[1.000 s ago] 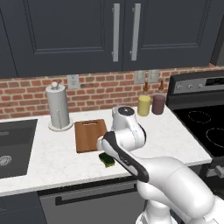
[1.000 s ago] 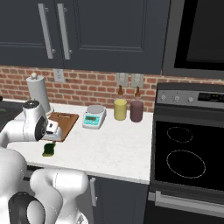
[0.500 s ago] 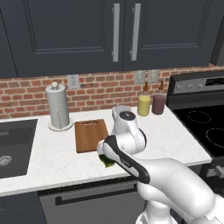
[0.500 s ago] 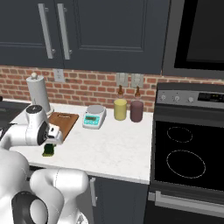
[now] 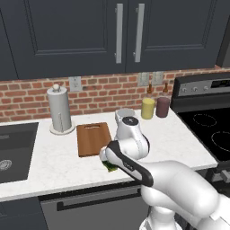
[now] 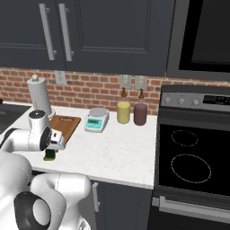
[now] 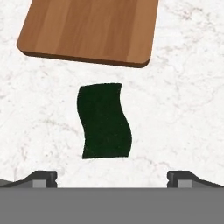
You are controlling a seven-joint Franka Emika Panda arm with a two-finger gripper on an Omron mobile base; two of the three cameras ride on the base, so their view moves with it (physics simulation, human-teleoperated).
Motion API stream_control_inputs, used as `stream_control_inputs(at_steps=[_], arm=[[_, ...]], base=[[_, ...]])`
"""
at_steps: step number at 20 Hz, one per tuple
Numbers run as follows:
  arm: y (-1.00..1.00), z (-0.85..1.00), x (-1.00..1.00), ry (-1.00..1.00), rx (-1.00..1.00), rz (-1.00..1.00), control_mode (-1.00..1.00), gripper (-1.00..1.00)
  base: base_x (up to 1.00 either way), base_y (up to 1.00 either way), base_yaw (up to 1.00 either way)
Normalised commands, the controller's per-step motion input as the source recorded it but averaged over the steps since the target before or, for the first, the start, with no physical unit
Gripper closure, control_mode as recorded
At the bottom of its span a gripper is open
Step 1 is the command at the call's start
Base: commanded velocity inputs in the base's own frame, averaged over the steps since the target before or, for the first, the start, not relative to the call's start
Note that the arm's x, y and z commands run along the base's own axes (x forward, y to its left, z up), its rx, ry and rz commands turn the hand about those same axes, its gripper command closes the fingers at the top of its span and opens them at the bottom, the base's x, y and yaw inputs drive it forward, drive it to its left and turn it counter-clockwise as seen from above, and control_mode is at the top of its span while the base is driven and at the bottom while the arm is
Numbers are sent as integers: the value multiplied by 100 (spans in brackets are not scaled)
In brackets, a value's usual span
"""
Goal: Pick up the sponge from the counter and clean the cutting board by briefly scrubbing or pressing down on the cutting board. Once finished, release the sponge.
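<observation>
A home kitchen: stove [image 6: 191, 157], sink [image 5: 13, 152], dark cabinets [image 5: 112, 36], marbled counter [image 5: 54, 166].

Even, bright rendered light, no glare or blur; sponge [image 7: 104, 121] edges look wavy, cutting board [image 7: 91, 29] casts thin shadow on counter [image 7: 183, 109]

Sponge [image 7: 104, 121]: dark green top, wavy-edged rectangle, lying flat on the counter [image 7: 183, 100], white marbled stone. Sits just beside the near short edge of the cutting board [image 7: 92, 28], not touching it; a strip of counter shows between them. Board is reddish-brown wood, flat, rounded corners, handle slot at the far short end in the left base view.
</observation>
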Motion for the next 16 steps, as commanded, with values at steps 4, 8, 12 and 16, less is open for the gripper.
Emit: stream_control_inputs(at_steps=[4,8,12,16], arm=[[0,-9,7,2,0,1,-100,-100],[0,-12,8,2,0,1,-100,-100],[5,-12,13,2,0,0,-100,-100],[9,-10,17,1,0,0,-100,-100]], base=[[0,0,0],[0,0,0],[0,0,0],[0,0,0]])
